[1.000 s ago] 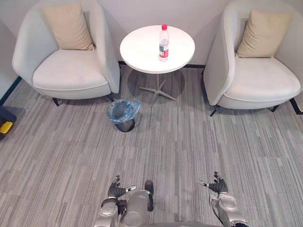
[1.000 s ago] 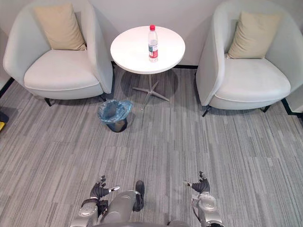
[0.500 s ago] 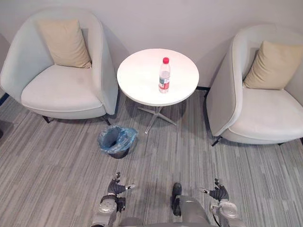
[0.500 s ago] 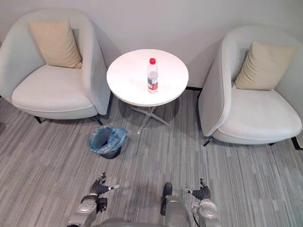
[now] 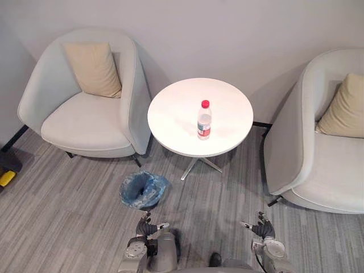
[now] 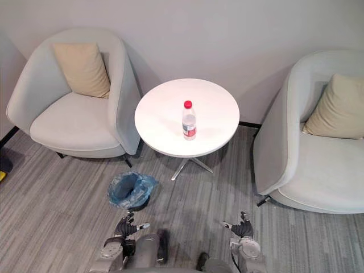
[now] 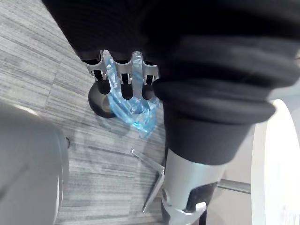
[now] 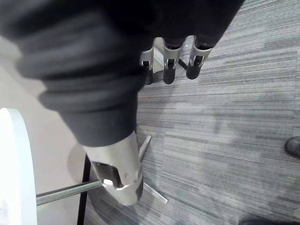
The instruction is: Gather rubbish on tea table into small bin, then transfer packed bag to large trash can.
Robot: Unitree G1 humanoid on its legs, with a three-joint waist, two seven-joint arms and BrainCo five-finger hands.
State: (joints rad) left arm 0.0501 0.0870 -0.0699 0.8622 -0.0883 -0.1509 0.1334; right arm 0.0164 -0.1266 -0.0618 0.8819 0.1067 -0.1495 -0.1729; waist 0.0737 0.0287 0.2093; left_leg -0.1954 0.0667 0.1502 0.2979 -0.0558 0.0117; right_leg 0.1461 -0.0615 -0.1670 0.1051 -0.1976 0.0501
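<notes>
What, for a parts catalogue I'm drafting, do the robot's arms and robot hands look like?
The arms are smooth, rounded and silver-grey. The left robot hand and right robot hand have slim silver fingers with dark tips and a thicker silver thumb. A dark ribbed cover wraps each wrist and the back of each hand.

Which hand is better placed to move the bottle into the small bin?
Left, probably. The bottle stands roughly midway ahead of both open hands, but the small bin sits on the floor just ahead of the left hand, far from the right hand.
</notes>
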